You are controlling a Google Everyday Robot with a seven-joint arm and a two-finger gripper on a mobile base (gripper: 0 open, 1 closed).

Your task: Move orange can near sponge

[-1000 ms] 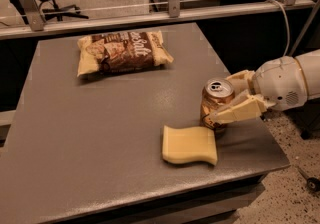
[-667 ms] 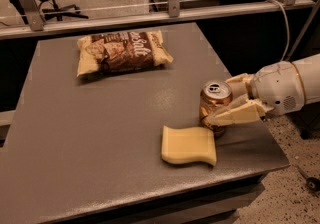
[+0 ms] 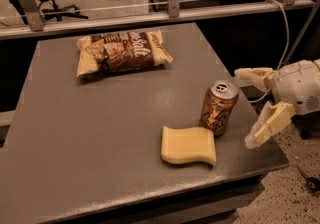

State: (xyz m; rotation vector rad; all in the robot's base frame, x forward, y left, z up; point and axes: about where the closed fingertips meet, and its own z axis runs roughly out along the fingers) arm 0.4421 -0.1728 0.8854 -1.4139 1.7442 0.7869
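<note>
Change: a second ago we had the gripper (image 3: pixel 246 108) clamped around the orange can (image 3: pixel 219 108); now it has let go and backed away toward 3 o'clock, off the table's (image 3: pixel 100 133) right edge.

Fingers: the fingers (image 3: pixel 270 123) are spread wide with nothing between them, one reaching toward 9 o'clock above and the other slanting down toward 7 o'clock.

Orange can: it stands upright by itself, pull-tab top up, in the near right part of the table, clear of the gripper.

Sponge: the sponge (image 3: pixel 188 145) lies flat at about 7 o'clock from the can. The can's base is just beside the sponge's far right corner; we cannot tell whether they touch.

Chip bag: the chip bag (image 3: pixel 122 52) lies well apart at about 11 o'clock from the can, in the same spot as before.

Meaning for the task: we judge the placement done, since the can is released and steady next to the sponge. Only the arm's retreat seems left.

Risk: the can stands near the right edge, so a careless return swing could tip it.
</note>
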